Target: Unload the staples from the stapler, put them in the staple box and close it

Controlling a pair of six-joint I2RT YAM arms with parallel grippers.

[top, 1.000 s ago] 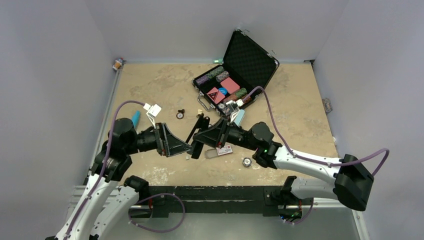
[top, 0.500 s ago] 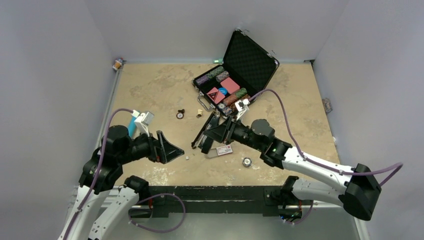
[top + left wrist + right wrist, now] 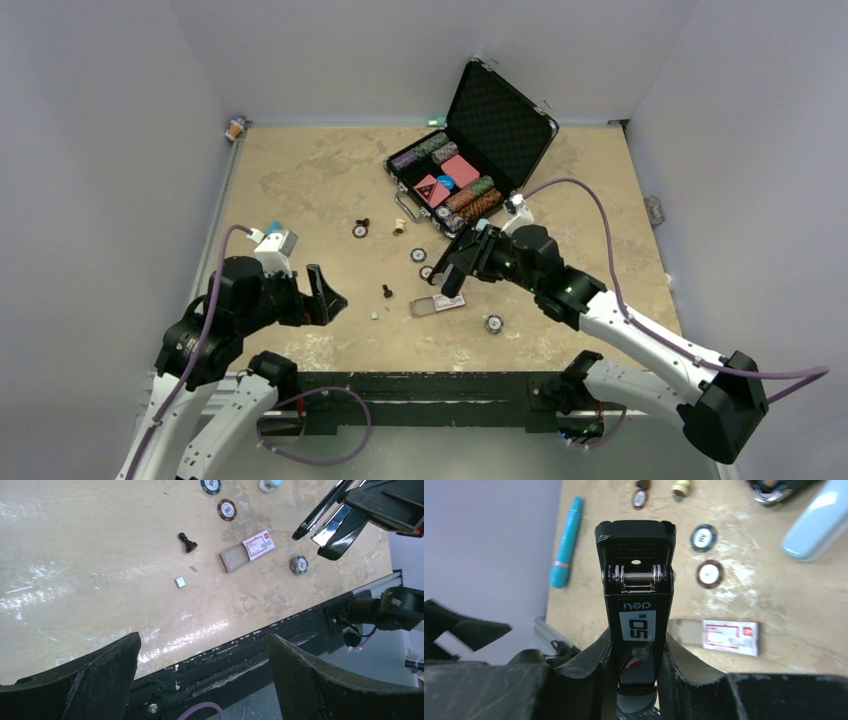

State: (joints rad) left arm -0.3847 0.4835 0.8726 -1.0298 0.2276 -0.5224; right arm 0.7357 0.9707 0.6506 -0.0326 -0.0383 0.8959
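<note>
My right gripper (image 3: 636, 652) is shut on the black stapler (image 3: 636, 595), which points away from the wrist with its hinge pin and a white label showing. The top view has the stapler (image 3: 448, 272) held above the table's middle by the right gripper (image 3: 455, 268). In the left wrist view the stapler (image 3: 332, 517) hangs swung apart in two arms at the upper right. A tiny silvery strip of staples (image 3: 374, 314) lies on the table, also in the left wrist view (image 3: 180, 582). The left gripper (image 3: 335, 295) is open and holds nothing, left of the staples (image 3: 202, 640).
An open black case (image 3: 500, 110) of poker chips stands at the back. Loose chips (image 3: 417, 254) (image 3: 493, 323), a black pawn (image 3: 387, 292) and a small red-and-white box (image 3: 440, 303) lie round the middle. A teal pen (image 3: 566, 542) and a pale blue case (image 3: 819, 525) lie further out.
The left gripper has pulled back to the left and toward the near edge, away from the stapler. The right gripper has carried the stapler to the right.
</note>
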